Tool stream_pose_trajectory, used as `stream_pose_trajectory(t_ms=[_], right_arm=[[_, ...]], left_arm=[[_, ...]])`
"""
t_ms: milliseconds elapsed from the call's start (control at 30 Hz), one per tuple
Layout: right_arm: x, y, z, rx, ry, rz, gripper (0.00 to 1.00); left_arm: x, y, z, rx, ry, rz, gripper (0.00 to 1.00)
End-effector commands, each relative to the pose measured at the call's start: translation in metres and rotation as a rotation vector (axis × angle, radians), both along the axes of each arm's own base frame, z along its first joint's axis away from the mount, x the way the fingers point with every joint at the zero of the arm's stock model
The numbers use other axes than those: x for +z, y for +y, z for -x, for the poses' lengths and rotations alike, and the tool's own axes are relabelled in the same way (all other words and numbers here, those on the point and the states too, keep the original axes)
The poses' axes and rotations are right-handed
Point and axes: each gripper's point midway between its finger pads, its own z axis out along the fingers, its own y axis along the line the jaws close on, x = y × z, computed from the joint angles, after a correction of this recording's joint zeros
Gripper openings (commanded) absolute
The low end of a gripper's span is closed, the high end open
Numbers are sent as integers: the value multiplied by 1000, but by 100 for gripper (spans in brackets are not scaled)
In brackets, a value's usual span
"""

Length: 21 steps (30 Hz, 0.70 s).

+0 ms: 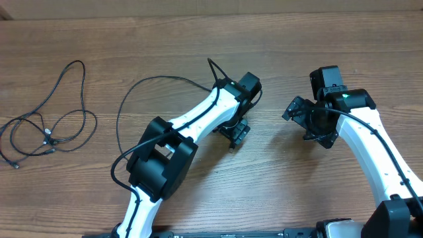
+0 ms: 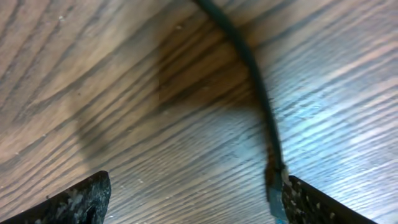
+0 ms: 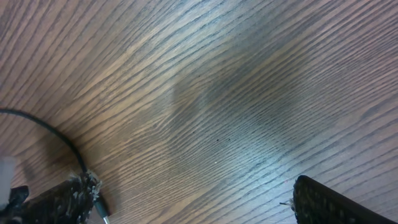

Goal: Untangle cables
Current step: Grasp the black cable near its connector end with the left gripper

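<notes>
A tangle of thin black cables (image 1: 49,125) lies on the wooden table at the far left, far from both arms. My left gripper (image 1: 234,135) is open low over the table centre. In the left wrist view its jaws (image 2: 199,208) are wide apart, and a black cable (image 2: 252,74) runs down to a plug end (image 2: 275,186) beside the right finger, not clamped. My right gripper (image 1: 309,122) is open. In the right wrist view its jaws (image 3: 193,202) are wide apart, and a thin cable (image 3: 56,134) ends in a metal-tipped plug (image 3: 99,208) beside the left finger.
A thicker black wire (image 1: 122,106) loops from the left arm's base to its wrist. The table's far edge (image 1: 211,14) runs along the top. The two grippers sit about a hand's width apart.
</notes>
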Motion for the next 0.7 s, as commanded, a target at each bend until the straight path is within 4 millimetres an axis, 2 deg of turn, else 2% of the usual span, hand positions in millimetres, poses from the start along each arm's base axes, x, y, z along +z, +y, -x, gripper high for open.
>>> stream_pose_trajectory(t_ms=[0, 667], right_arm=[[11, -2, -4, -12, -40, 7, 100], [11, -2, -4, -12, -40, 7, 100]], left_arm=[[-2, -8, 6, -40, -3, -14, 88], [-4, -8, 12, -51, 10, -26, 88]])
